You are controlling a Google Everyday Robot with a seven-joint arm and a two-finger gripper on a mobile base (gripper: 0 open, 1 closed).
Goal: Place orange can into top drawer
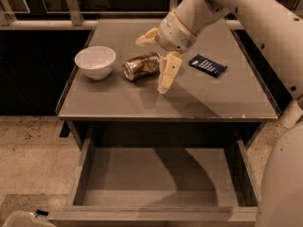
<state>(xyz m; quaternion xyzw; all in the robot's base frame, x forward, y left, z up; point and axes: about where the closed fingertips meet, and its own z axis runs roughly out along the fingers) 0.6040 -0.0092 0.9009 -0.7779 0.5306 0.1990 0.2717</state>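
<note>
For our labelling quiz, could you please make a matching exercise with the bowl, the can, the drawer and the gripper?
1 white bowl
2 orange can
3 top drawer
4 gripper

a pulled out below the tabletop
b lying on its side
c open, poised at the can's end
d upright on the tabletop

Pairs: 1-d, 2-b, 3-a, 4-c

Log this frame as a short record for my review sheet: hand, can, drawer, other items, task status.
hand: hand open, fingers spread, over the table at the can's right end
can: orange can lying on its side on the table, not lifted
drawer: top drawer pulled open below the table
other items: white bowl left of the can; dark blue packet right of the hand
task status: can not yet in the drawer
</note>
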